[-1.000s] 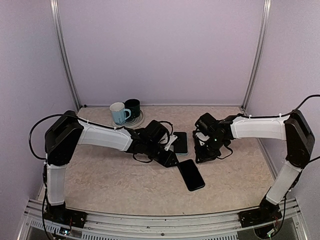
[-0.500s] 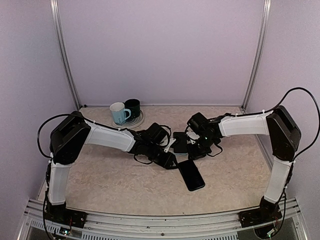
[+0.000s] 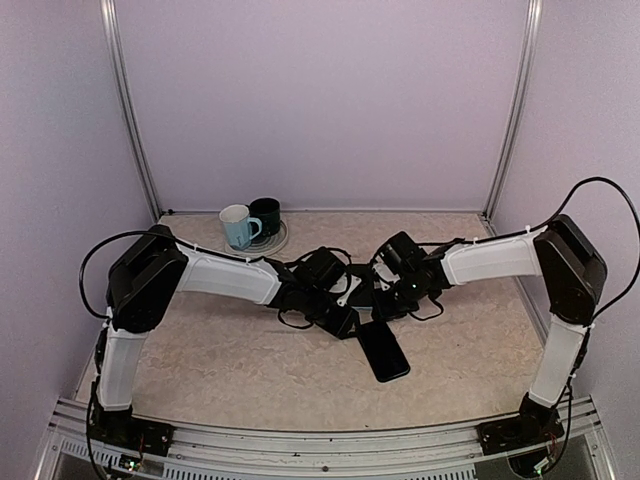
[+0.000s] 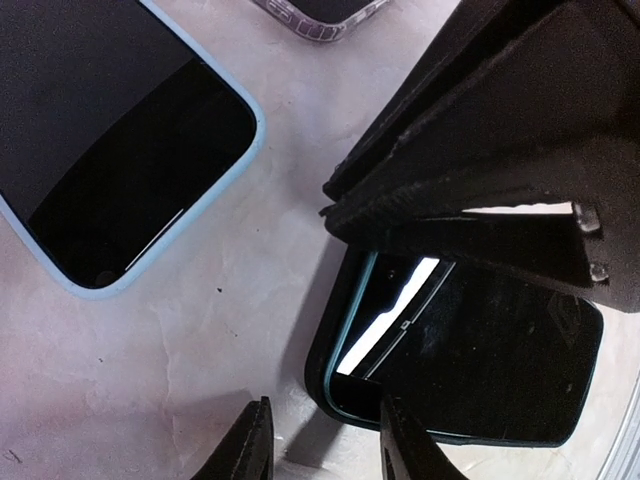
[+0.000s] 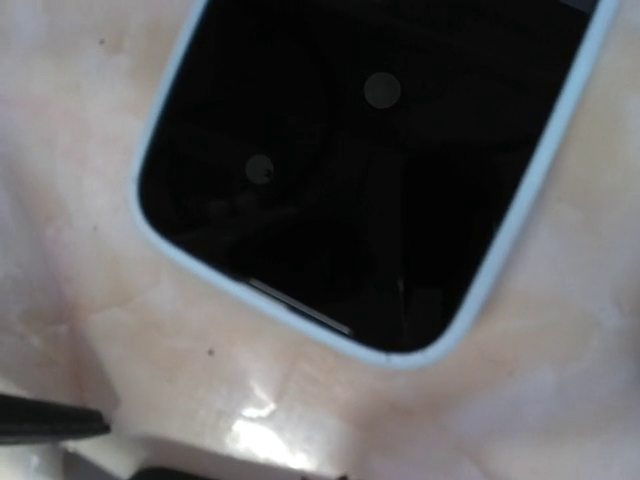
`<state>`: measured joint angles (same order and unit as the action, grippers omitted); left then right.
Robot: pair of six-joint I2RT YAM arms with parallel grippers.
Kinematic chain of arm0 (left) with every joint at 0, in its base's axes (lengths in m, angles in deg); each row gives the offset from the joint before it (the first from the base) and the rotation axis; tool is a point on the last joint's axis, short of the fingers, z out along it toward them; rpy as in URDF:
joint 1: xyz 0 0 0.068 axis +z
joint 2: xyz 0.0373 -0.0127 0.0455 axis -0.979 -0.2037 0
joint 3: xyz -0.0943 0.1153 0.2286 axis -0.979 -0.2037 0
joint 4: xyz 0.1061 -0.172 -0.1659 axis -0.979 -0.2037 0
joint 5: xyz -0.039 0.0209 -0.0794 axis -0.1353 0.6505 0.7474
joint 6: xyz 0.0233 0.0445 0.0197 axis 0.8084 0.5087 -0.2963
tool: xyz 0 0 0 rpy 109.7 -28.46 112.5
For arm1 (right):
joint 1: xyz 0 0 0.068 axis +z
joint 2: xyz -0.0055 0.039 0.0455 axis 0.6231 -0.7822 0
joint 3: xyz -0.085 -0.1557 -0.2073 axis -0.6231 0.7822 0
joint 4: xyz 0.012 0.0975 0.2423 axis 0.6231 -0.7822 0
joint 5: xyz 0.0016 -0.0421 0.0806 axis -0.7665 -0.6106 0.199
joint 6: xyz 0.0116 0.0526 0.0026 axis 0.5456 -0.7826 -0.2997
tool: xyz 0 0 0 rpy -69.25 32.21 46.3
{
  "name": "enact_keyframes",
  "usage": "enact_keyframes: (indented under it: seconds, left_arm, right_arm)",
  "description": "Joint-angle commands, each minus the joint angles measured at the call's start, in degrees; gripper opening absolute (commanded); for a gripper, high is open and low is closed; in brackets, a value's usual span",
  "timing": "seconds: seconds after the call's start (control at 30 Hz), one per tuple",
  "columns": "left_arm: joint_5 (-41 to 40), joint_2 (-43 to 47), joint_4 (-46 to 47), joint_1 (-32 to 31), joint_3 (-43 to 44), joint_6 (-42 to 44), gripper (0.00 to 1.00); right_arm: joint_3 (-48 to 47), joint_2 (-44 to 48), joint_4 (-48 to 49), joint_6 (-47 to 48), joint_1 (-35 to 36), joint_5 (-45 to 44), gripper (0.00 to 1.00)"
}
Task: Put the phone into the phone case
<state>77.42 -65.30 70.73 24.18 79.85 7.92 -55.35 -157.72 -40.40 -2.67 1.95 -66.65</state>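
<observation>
A dark-screened phone with a light blue rim (image 4: 110, 150) lies flat on the table; it fills the right wrist view (image 5: 370, 170). A black slab with a teal inner rim (image 4: 470, 370) lies near it, and shows in the top view (image 3: 383, 350). A clear purplish case edge (image 4: 320, 8) shows at the top of the left wrist view. My left gripper (image 4: 322, 450) is open and empty, low over the table by the black slab's corner (image 3: 348, 320). My right gripper (image 3: 385, 303) hangs just over the black slab's end, its black body (image 4: 500, 150) above the slab; its jaws are hidden.
A light blue mug (image 3: 236, 226) and a dark mug (image 3: 266, 215) stand on a plate (image 3: 276, 243) at the back left. Both arms meet at the table's middle, grippers close together. Metal frame posts (image 3: 130, 110) stand at the back corners.
My right gripper has moved left and down to the black slab's end, close to my left gripper. My left gripper has shifted slightly down. The black slab has not moved.
</observation>
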Motion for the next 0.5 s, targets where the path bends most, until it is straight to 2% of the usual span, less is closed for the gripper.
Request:
enact_keyframes:
  seconds: [0.0, 0.13, 0.33, 0.4, 0.47]
  left_arm:
    - [-4.90, -3.63, -7.59, -0.50, 0.21, 1.43, 0.37]
    - [-2.54, -2.97, -6.94, -0.20, -0.62, 1.27, 0.34]
    - [-1.57, 3.83, -0.32, 0.91, -2.49, -0.37, 0.38]
    - [-1.84, 6.45, 2.16, 1.42, -3.77, -0.63, 0.40]
    - [-2.52, 9.49, 5.13, 1.95, -5.87, -0.59, 0.42]
  right_arm:
    - [5.94, -4.87, -10.85, -0.15, 1.43, -0.19, 0.06]
    - [0.80, -2.94, -14.65, 1.03, 1.39, -1.97, 0.10]
    - [-8.46, 1.69, -21.34, 0.64, 1.42, -7.78, 0.24]
    - [-9.17, 3.92, -23.12, -0.89, 1.83, -9.43, 0.30]
    - [-8.56, 5.47, -24.68, -3.44, 2.74, -10.53, 0.43]
